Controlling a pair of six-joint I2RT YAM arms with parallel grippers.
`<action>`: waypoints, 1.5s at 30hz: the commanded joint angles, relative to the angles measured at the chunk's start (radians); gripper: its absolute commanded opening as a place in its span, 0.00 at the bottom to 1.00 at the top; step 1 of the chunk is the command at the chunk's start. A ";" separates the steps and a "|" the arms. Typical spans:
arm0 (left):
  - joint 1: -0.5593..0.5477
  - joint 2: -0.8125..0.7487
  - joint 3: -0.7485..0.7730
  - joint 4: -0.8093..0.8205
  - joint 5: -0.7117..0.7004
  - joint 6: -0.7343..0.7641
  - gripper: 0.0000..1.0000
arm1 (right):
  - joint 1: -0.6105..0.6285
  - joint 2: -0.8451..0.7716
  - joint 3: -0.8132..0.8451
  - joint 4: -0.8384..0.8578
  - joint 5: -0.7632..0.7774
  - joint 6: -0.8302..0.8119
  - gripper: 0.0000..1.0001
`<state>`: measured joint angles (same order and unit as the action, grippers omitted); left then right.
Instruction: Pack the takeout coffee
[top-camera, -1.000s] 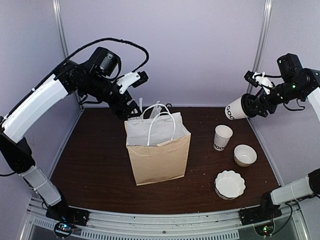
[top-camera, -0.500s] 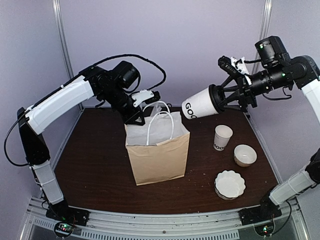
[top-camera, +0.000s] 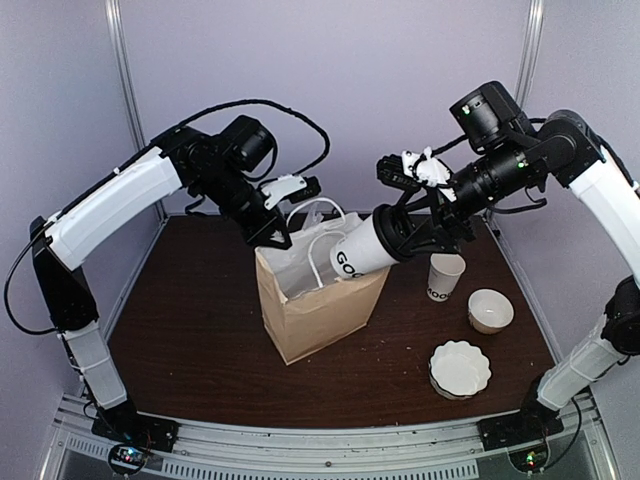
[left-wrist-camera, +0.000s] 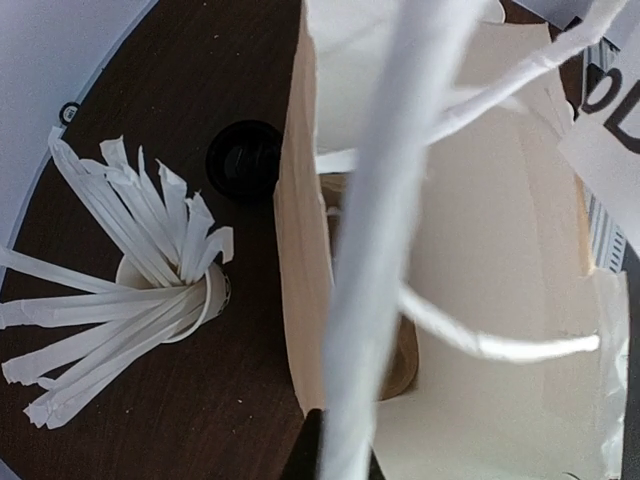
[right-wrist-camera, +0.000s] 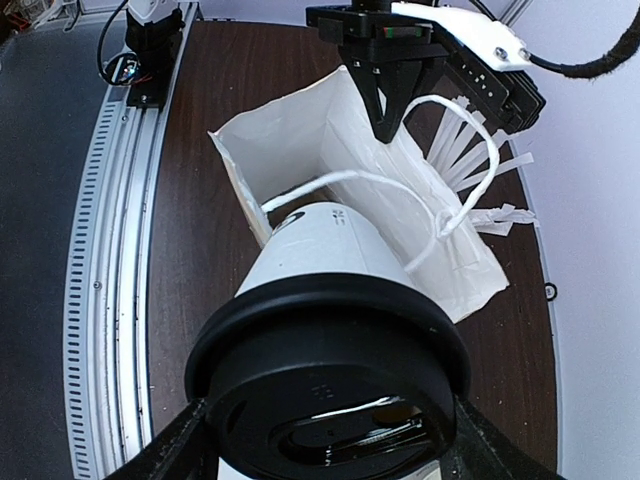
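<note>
The coffee (top-camera: 355, 257) hangs tilted at the mouth of the bag (top-camera: 320, 310), base toward the opening and black lid up and away from it. The right gripper (top-camera: 405, 232) grasps it at the lid end. The right wrist view shows a finger on either side of the lid and a white bag handle arching past the cup's base.

The left gripper (top-camera: 277, 237) is at the bag's far rim, fingers clenched on the bag. From above they come to a point on the paper edge. The left wrist view shows a handle running straight down between the dark fingers, so rim or handle cannot be told apart there.

That view also looks into the bag, which holds a brown item on its floor, and only a lettered corner of the coffee shows over its rim. Behind the bag it shows a straw cup (left-wrist-camera: 175, 300) and a black disc (left-wrist-camera: 245, 160) on the table (top-camera: 190, 330), both hidden from the top view.

Right of the bag, seen only from above, stand an open cup (top-camera: 445, 275), a bowl (top-camera: 490, 310) and a stack of dishes (top-camera: 460, 370).
</note>
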<state>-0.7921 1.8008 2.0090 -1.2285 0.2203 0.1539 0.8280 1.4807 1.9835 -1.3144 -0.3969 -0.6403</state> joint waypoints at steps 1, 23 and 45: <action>-0.034 -0.056 0.014 0.005 0.016 -0.005 0.00 | 0.015 0.011 0.063 -0.010 0.075 -0.007 0.67; -0.117 -0.093 0.023 -0.026 -0.139 -0.093 0.00 | 0.011 -0.099 0.032 0.002 0.139 -0.067 0.67; -0.157 -0.061 0.028 0.011 -0.107 -0.140 0.00 | 0.155 0.001 -0.048 0.023 0.196 -0.094 0.66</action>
<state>-0.9253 1.7351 2.0094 -1.2648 0.0875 0.0166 0.9714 1.4464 1.8954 -1.3125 -0.2146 -0.7151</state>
